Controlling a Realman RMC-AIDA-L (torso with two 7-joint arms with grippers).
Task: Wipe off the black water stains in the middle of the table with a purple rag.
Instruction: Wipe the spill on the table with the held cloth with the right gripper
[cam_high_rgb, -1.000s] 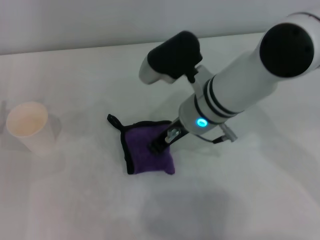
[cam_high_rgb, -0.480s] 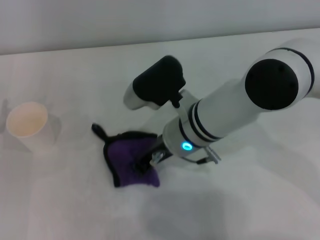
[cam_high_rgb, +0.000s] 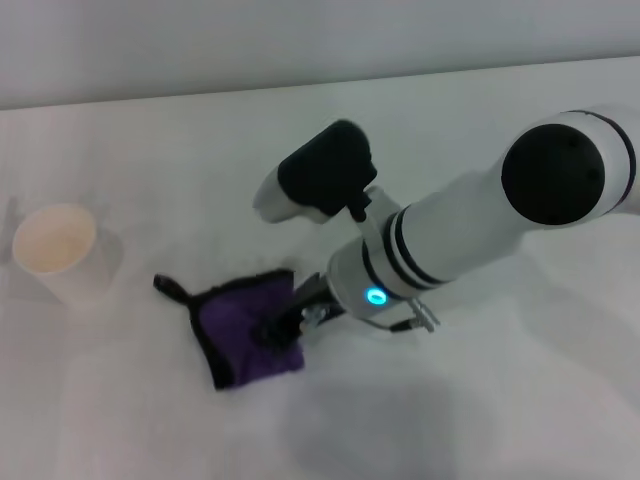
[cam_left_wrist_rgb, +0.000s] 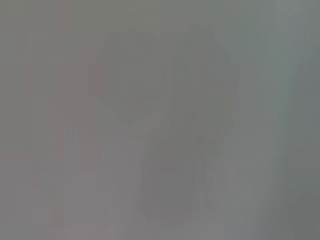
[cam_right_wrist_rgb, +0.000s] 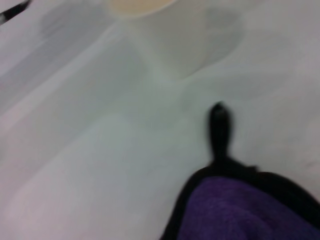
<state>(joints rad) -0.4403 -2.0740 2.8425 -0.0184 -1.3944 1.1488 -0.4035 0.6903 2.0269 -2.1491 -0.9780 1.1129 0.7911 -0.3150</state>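
Note:
The purple rag (cam_high_rgb: 242, 327) with black edging lies flat on the white table (cam_high_rgb: 480, 420), its black loop pointing toward the cup. My right gripper (cam_high_rgb: 283, 323) presses down on the rag's right part, apparently shut on it. The rag also shows in the right wrist view (cam_right_wrist_rgb: 235, 210), with its loop (cam_right_wrist_rgb: 219, 127) ahead of it. The dark stain is not visible; it may be under the rag. My left gripper is out of view; the left wrist view shows only plain grey.
A cream paper cup (cam_high_rgb: 60, 252) stands at the table's left, also seen in the right wrist view (cam_right_wrist_rgb: 165, 35). The table's far edge runs along the top of the head view.
My right gripper has dragged the rag across the table to the left and a little toward me. The cup has not moved.

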